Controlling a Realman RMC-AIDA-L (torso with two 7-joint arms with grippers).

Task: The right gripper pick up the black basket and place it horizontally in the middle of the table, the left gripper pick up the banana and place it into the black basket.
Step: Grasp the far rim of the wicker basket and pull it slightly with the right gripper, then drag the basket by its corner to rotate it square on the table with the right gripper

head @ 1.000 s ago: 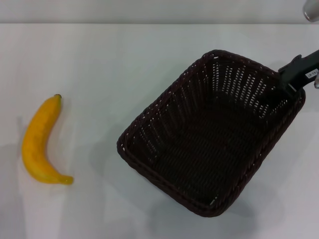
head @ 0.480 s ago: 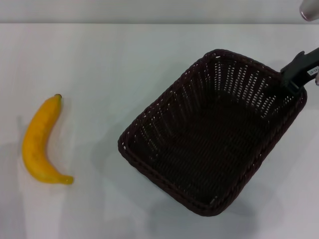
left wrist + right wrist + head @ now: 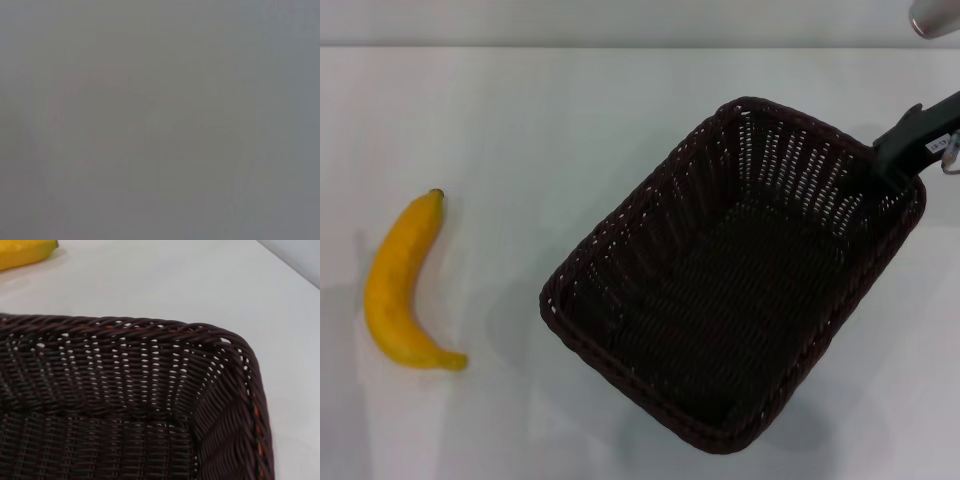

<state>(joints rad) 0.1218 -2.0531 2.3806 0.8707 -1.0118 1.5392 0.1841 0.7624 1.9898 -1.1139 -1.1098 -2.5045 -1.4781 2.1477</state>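
Note:
The black basket (image 3: 650, 225) lies slanted on the right half of the white table (image 3: 520, 130), its long side running from far right to near left. My right gripper (image 3: 897, 158) is at the basket's far right corner, shut on the braided rim. The right wrist view looks along the basket's rim (image 3: 150, 325) and slotted wall, with the banana's end (image 3: 22, 250) beyond it. The banana (image 3: 398, 285) lies alone at the table's left, dark tip pointing away from me. The left gripper is out of view, and its wrist view shows only flat grey.
A grey metal part (image 3: 932, 18) pokes in at the far right corner. Bare white tabletop lies between the banana and the basket and across the far side.
The basket has shifted with the right gripper: its near left corner has swung further left and toward me, and its far edge has risen slightly. The banana has not moved.

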